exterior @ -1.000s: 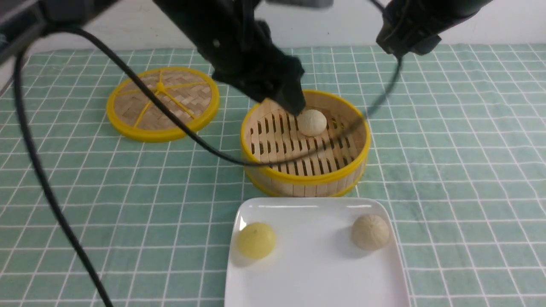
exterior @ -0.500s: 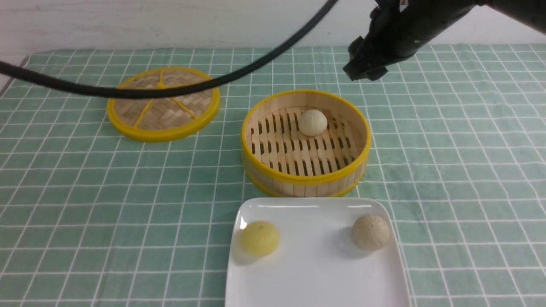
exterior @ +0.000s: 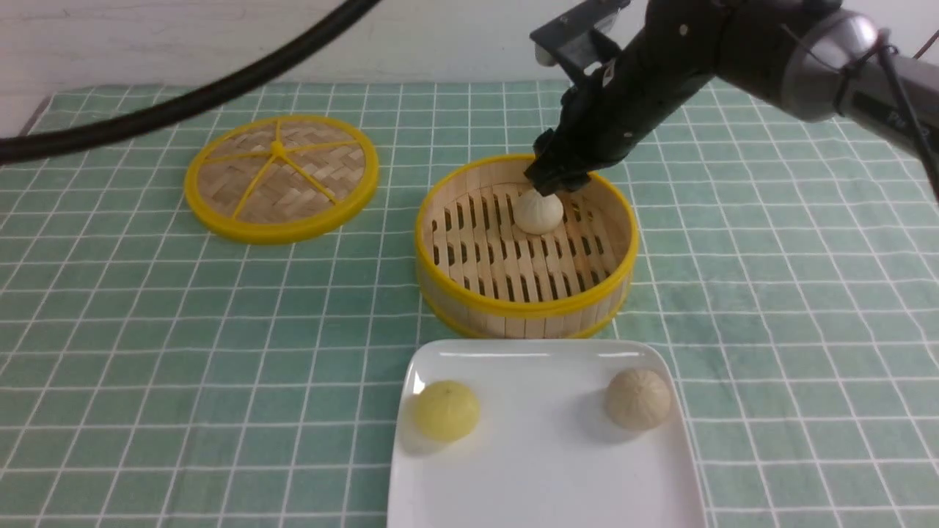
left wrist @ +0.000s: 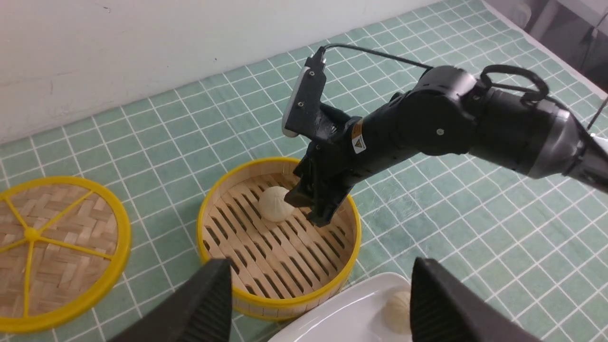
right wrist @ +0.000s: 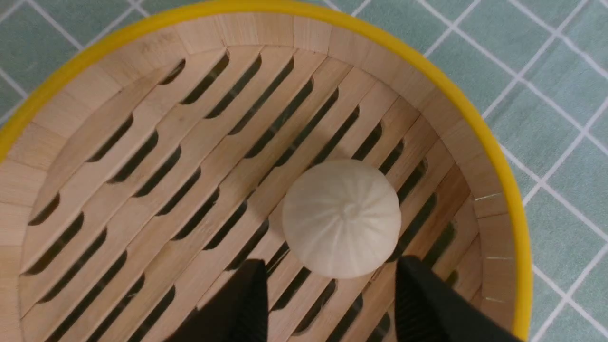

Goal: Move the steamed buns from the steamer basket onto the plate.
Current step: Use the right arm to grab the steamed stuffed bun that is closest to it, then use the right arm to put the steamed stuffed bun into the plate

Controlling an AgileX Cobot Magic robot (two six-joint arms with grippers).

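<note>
**Left gripper (left wrist: pixel 320 266) out, right gripper (exterior: pixel 550 187) in**

We log the left, jaws wide and empty, withdrawn from the steamer basket (exterior: pixel 524 308). The right has dropped in, jaws apart, with the last bun (exterior: pixel 538 211) just beyond them, not yet clamped. The plate (exterior: pixel 543 469), robot-side of it, holds two buns (exterior: pixel 446 411) (exterior: pixel 637 398). We judge one transfer remains.

The steamer basket (exterior: pixel 524 312) is pale, unvarnished wood slats with smooth yellow rims that look like plastic. The lid (exterior: pixel 279 176) is woven bamboo strip, rimmed the same. The plate (exterior: pixel 543 469) is glossy white and catches glare. The buns (exterior: pixel 538 211) look matt and faintly pleated. The cloth (exterior: pixel 147 330) underneath is matt green fabric with white check lines. The right end effector (exterior: pixel 552 187) is matt black plastic.
</note>
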